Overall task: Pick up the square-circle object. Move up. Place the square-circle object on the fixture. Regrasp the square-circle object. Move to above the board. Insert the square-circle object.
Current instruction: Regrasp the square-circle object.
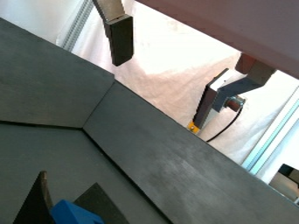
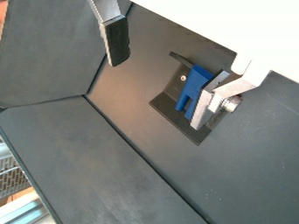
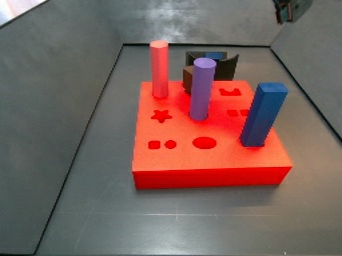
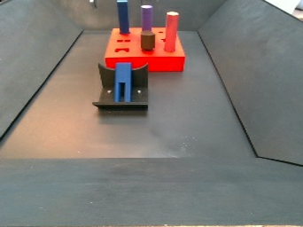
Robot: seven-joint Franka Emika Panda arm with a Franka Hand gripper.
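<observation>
Seeing the tool (image 2: 176, 70) wide open, holding nothing, high above the fixture (image 2: 176, 109). We see the peg (image 4: 122, 80) leaning in the fixture, near the board (image 4: 148, 55), apart from the fingers (image 2: 115, 39).

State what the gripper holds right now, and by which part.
Nothing is held. The gripper is up above the floor, fingers apart and bare. The small blue blocky peg rests on the black fixture.

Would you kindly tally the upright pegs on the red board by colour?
Red peg: 1
Purple peg: 1
Blue post: 1
Brown peg: 1
Total: 4
The hand hangs open above the fixture.
</observation>
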